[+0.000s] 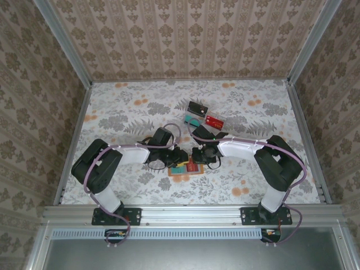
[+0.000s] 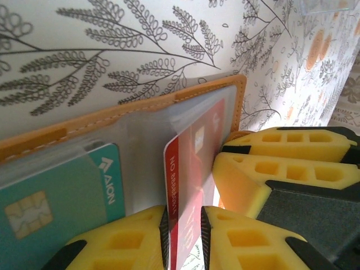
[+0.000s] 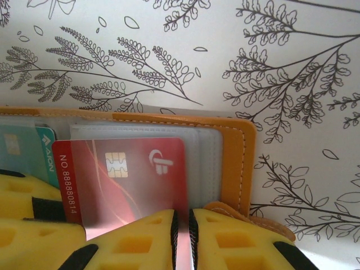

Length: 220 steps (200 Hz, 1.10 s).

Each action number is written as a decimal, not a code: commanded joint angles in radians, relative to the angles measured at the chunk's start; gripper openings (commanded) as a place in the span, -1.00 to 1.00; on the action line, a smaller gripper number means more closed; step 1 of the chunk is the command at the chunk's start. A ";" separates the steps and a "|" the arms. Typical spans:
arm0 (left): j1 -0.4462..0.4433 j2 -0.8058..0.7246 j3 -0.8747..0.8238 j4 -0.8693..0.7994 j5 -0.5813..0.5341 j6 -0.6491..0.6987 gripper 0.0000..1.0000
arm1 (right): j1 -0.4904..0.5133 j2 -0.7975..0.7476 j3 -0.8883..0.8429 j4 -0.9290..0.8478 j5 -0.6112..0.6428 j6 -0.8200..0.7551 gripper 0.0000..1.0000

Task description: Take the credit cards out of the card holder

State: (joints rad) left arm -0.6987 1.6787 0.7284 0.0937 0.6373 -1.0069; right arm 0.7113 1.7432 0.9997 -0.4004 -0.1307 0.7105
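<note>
Both arms have bulky black joint housings (image 1: 97,166) and glossy white forearm shells (image 1: 239,148), trailed by thin purple cables (image 1: 304,171), on black base plates (image 1: 269,215). Yellow fingers (image 2: 132,239), seemingly foam, show rectangular hollows and black edging.

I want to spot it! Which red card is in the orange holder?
At the flowery table's near middle lies the orange card holder. Its red card sits in a clear pocket beside a teal card; the other red card lies loose farther back.
</note>
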 commanded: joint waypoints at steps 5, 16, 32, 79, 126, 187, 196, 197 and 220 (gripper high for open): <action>0.006 0.007 -0.006 0.047 0.055 -0.012 -0.54 | 0.000 0.048 -0.014 -0.042 -0.006 -0.002 -0.62; 0.007 0.007 -0.009 0.049 0.053 -0.012 -0.58 | 0.000 0.050 -0.016 -0.043 -0.006 -0.001 -0.62; 0.011 0.003 -0.016 0.048 0.050 -0.012 -0.64 | 0.001 0.052 -0.016 -0.046 -0.006 -0.001 -0.62; 0.030 -0.030 -0.036 0.044 0.049 0.006 -0.91 | 0.000 0.056 -0.015 -0.060 0.015 0.001 -0.62; 0.052 -0.111 -0.059 -0.021 0.027 0.049 -0.97 | 0.000 0.050 -0.020 -0.058 0.037 0.013 -0.62; 0.116 -0.217 -0.092 -0.105 0.036 0.098 -1.00 | -0.003 0.024 -0.024 -0.042 0.021 0.018 -0.63; 0.128 -0.243 -0.087 -0.146 0.035 0.117 -1.00 | -0.005 0.006 -0.024 -0.021 -0.003 0.018 -0.62; 0.130 -0.248 -0.086 -0.151 0.034 0.119 -1.00 | -0.005 0.003 -0.024 -0.018 -0.006 0.018 -0.62; 0.173 -0.330 -0.063 -0.254 0.042 0.167 -1.00 | -0.024 -0.090 -0.041 0.085 -0.126 0.023 -0.51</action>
State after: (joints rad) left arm -0.5648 1.4334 0.6422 -0.0330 0.6624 -0.9195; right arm 0.7059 1.7340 0.9924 -0.3779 -0.1490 0.7147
